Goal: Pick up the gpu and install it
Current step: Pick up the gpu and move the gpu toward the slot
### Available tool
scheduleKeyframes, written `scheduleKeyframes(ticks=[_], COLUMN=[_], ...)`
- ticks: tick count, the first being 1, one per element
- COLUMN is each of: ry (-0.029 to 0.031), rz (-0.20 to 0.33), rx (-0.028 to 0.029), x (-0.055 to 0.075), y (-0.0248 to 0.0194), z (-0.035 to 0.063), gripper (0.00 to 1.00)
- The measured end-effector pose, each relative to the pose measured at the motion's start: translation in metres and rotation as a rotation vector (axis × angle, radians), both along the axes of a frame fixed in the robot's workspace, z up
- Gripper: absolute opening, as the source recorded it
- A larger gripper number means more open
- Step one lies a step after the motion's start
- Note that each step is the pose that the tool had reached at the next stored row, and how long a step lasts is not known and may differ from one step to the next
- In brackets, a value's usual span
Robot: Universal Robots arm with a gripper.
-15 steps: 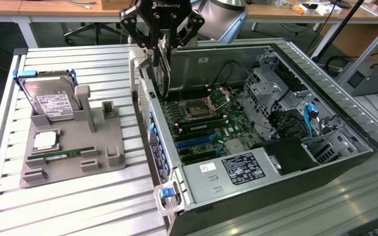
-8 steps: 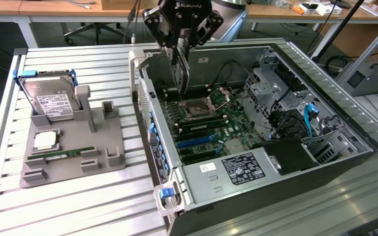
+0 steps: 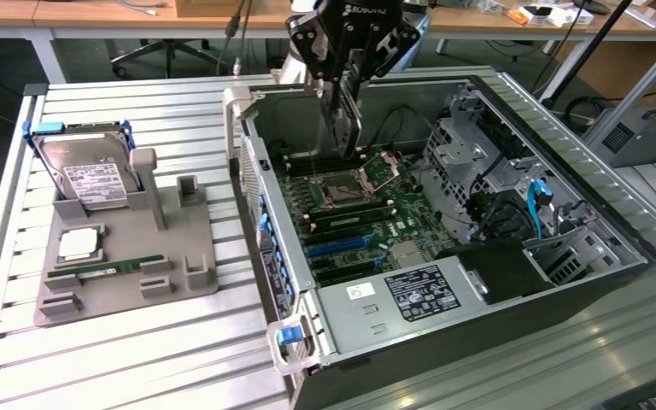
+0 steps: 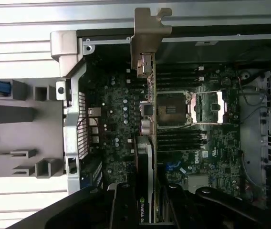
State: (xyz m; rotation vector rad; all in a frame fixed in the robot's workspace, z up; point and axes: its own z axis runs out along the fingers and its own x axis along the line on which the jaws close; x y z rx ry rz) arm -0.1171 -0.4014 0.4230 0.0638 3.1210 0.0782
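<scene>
Room: a workshop with wooden desks and trailing cables along the back wall; you look down on a ribbed metal table (image 3: 134, 359).
Centre stage: an open computer case (image 3: 601, 282) lies on its side on the table, motherboard (image 3: 357, 218) facing up, and takes up the exterior view's right.
Arm: the black arm (image 3: 351, 34) comes down from above over the far end of the case.
Jaws: closed narrow on the gpu (image 3: 345, 128), one on each flat face (the wrist view shows the card (image 4: 147, 157) edge-on between them).
Gpu, position: you have it in the air, upright and thin-side on, hanging inside the case opening over the board, close to the processor socket (image 3: 340, 190).
Gpu, bracket: its silver end bracket (image 4: 147, 28) points away from the jaws and reaches the case's rear edge in the wrist view.
Contact: whether the card's lower edge touches the board you cannot tell.
Blue slots: the blue slots (image 3: 334, 246) lie nearer the camera than the card, apart from it.
Exterior view's left: a grey parts holder (image 3: 180, 273) carries a hard drive (image 3: 91, 175) propped upright, a processor chip (image 3: 79, 243) and a green memory stick (image 3: 117, 267), all well apart from the arm.
</scene>
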Motion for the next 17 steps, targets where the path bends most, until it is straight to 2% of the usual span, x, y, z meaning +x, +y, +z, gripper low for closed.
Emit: scheduleKeyframes(ticks=[3,9,17], ry=[0.0001,0.0001,0.0001], rz=[0.0,0.0,0.0], rx=[0.0007,0.0008,0.0008], x=[0.014,0.051,0.078], y=[0.0,0.0,0.0], z=[0.0,0.0001,0.0001], gripper=[0.27,0.27,0.27])
